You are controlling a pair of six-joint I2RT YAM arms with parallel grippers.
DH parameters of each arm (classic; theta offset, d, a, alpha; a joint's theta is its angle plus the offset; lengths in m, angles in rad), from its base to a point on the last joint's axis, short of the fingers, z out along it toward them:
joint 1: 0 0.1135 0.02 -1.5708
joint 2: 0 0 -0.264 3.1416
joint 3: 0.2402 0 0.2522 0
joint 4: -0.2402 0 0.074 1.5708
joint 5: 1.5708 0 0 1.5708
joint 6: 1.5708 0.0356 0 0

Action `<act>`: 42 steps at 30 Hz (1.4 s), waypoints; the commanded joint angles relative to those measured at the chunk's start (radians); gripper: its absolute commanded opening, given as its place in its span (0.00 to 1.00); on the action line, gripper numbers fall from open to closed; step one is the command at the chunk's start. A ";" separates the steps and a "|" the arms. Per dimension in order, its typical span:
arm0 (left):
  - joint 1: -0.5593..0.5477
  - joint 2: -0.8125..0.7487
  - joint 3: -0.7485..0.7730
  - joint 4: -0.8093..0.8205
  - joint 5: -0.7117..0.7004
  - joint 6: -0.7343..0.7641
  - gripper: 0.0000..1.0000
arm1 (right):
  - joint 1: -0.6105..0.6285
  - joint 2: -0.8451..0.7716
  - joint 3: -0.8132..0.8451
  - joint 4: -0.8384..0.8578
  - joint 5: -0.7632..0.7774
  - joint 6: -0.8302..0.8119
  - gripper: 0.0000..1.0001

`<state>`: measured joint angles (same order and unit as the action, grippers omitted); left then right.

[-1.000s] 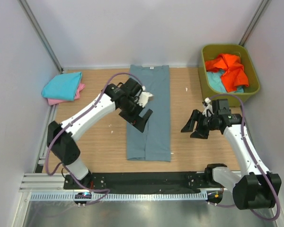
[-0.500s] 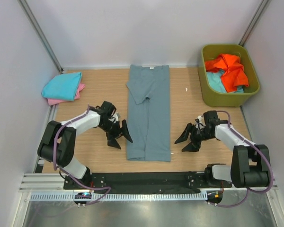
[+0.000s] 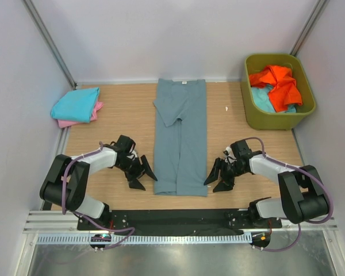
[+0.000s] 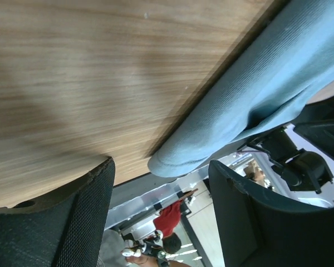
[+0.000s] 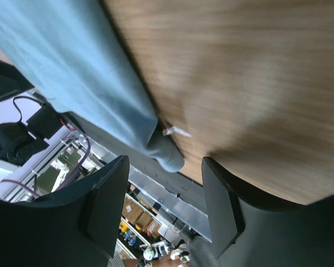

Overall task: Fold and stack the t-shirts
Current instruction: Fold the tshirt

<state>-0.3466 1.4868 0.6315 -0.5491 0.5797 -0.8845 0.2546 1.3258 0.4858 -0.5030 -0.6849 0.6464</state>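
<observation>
Top external: left gripper (image 3: 142,178) and right gripper (image 3: 214,183) gape empty, flanking near corners of the long grey-blue t-shirt (image 3: 181,138) on wood-grain table (image 3: 121,126); olive tub (image 3: 250,109) holds crumpled orange shirt (image 3: 279,83).

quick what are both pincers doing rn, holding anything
Left pincer: open, empty, beside the grey-blue t-shirt.
Right pincer: open, empty, beside the same shirt.

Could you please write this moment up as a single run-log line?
stage: near hem not yet grasped | left gripper: open, empty, by near-left corner of grey-blue t-shirt | right gripper: open, empty, by its near-right corner
</observation>
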 commanded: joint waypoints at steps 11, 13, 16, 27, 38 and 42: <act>0.004 0.050 -0.029 0.123 -0.049 -0.016 0.62 | 0.066 0.038 -0.046 0.192 0.056 0.067 0.54; 0.004 0.040 -0.036 0.124 -0.050 -0.016 0.60 | 0.080 0.033 -0.049 0.189 0.058 0.067 0.52; 0.001 0.039 -0.038 0.118 -0.053 -0.011 0.56 | 0.086 0.041 -0.046 0.182 0.061 0.061 0.47; -0.046 0.072 -0.035 0.150 -0.031 -0.025 0.49 | 0.103 0.052 -0.052 0.199 0.058 0.056 0.38; -0.088 0.082 -0.018 0.184 -0.021 -0.030 0.10 | 0.109 0.041 -0.058 0.231 0.028 0.056 0.27; -0.088 0.076 -0.012 0.186 -0.034 -0.025 0.00 | 0.109 0.024 -0.053 0.230 0.025 0.033 0.01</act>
<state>-0.4320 1.5620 0.6113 -0.3977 0.6022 -0.9295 0.3584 1.3701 0.4324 -0.2977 -0.6670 0.7044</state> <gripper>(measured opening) 0.009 0.046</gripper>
